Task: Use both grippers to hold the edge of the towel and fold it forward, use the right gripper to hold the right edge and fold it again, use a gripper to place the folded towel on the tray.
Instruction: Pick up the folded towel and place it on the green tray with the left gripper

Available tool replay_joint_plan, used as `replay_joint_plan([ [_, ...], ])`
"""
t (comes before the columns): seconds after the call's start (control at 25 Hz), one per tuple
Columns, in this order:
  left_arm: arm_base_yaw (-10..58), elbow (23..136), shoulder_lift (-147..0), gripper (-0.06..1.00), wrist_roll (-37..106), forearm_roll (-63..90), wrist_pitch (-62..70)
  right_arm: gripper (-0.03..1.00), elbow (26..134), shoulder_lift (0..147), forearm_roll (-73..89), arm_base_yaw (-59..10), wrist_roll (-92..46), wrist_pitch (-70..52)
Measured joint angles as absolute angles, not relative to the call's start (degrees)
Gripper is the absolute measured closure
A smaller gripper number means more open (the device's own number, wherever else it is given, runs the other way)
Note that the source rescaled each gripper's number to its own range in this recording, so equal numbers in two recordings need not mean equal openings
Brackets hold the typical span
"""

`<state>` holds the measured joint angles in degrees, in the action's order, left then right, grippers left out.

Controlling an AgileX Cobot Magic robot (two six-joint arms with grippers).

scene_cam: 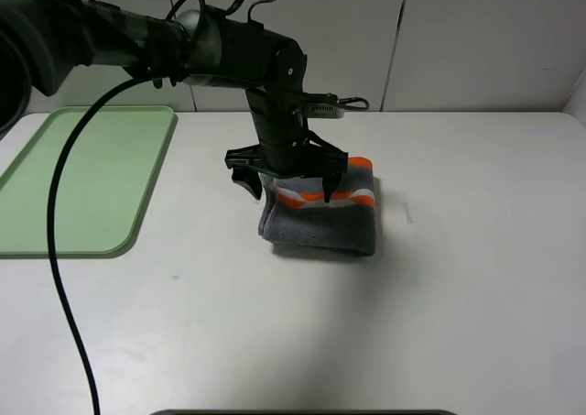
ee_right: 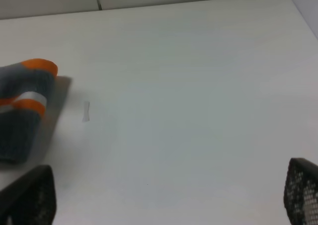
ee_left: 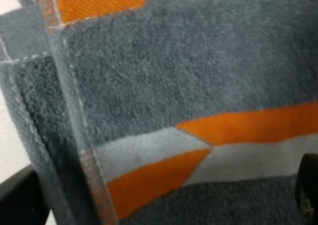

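While its two prongs stand spread wide with nothing between them, the left gripper (scene_cam: 291, 179) hangs just over the far left part of the towel (scene_cam: 322, 224), one prong tip near the towel's left edge and the other above the striped band; whether the tips touch the cloth cannot be told from the high view. In the left wrist view the dark prongs (ee_left: 20, 197) sit at the two corners of the picture, and the towel (ee_left: 189, 76) fills the space between them, grey terry with orange and pale stripes and a pale stitched hem (ee_left: 74, 101) running along one layered edge. The left arm (scene_cam: 183, 39) reaches in from the upper left of the high view, a black cable (scene_cam: 64, 278) looping down from it over the table (scene_cam: 458, 296). The towel lies folded into a compact block near the table's middle, striped end toward the far side, grey fold toward the near side. The right gripper (ee_right: 164, 205) is also spread wide and empty, its fingertips (ee_right: 300, 190) over bare table, with the towel (ee_right: 22, 115) off to one side and apart from it; it does not show in the high view. The green tray (scene_cam: 82, 177) lies at the table's left, well apart from the towel.
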<state>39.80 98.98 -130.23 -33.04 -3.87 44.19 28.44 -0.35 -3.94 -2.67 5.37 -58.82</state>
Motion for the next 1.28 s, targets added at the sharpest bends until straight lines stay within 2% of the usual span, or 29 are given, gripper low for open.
replay_joint_plan([
  [1.12,40.81,98.35,-134.61,-0.05,-36.05,-4.60,36.77,-0.03,28.44,-0.35,-3.89,-2.67,5.37,-58.82],
  [1.28,41.18,98.35,-134.68,0.04,-36.06,-4.60,35.20,-0.03,28.44,-0.35,-3.89,-2.67,5.37,-58.82],
])
